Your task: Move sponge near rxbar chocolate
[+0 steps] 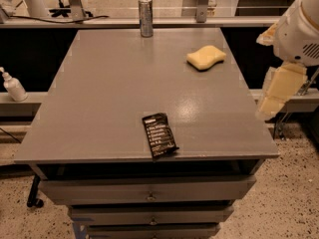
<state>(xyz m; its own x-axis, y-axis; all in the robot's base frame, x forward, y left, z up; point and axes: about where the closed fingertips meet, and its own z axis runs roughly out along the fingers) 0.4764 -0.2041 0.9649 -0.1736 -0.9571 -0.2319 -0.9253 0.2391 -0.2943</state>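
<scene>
On the far right part of the grey table [99, 108], the sponge [206, 57] is laid flat, near the right edge. The rxbar [159, 135] is placed flat close to the front edge, about mid-width, with its white text facing up. The two items are set well apart. A silver can [145, 17] is stood upright at the far edge. The gripper [273, 99] is held beyond the table's right edge, pointed downward and apart from the sponge; it is wide open. Drawers [149, 189] are fitted beneath the tabletop. A white pump bottle [12, 86] is stood on a ledge at the left.
</scene>
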